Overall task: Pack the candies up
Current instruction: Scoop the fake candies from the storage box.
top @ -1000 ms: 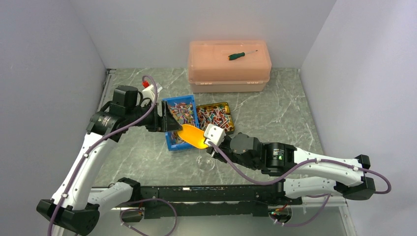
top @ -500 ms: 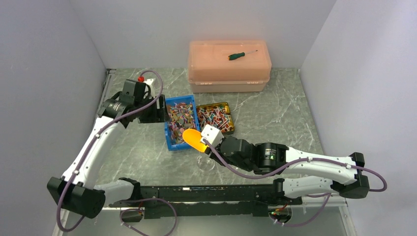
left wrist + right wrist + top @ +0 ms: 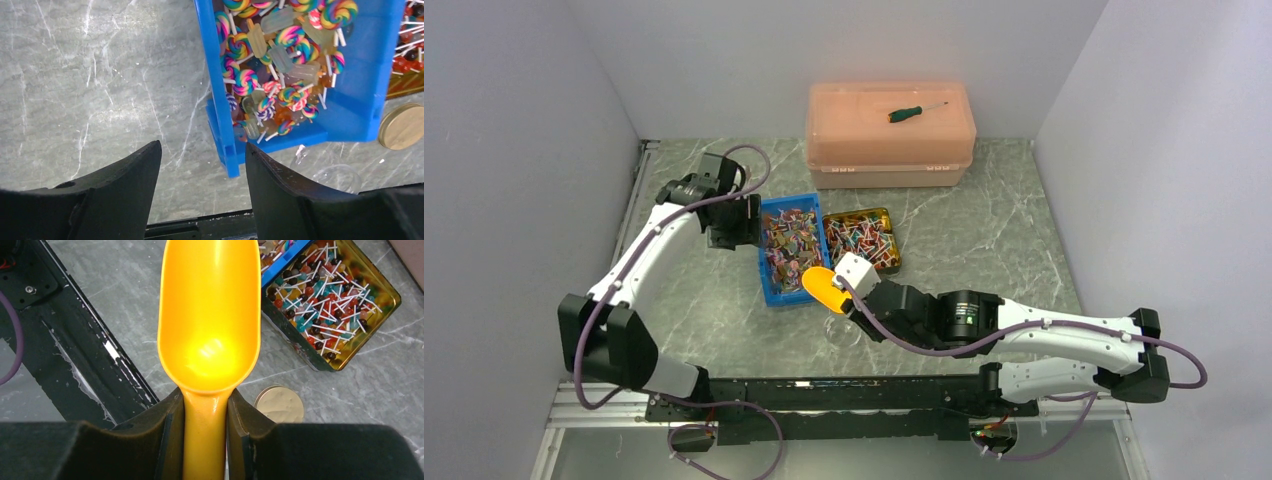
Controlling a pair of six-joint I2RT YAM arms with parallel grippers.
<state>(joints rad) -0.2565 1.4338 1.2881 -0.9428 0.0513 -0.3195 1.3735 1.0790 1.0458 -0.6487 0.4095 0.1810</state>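
Our left gripper [image 3: 202, 150] has pulled back from the blue bin [image 3: 365, 115], fingers [image 3: 125, 190] apart and empty. Our right gripper [image 3: 205, 405] clamps the empty scoop [image 3: 210, 315], with the candies [image 3: 270, 75] just ahead. Scooping looks next.

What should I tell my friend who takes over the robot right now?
Left gripper: open, empty, beside the blue bin.
Right gripper: shut on the orange scoop handle; scoop empty, at the bin's near corner.
Things: candies, all lollipops, heaped in the blue bin and the gold tin.
Done: nothing packed that shows; the clear jar looks empty, and a gold lid lies beside it.
Left: probably scoop candies into the jar, then lid it.
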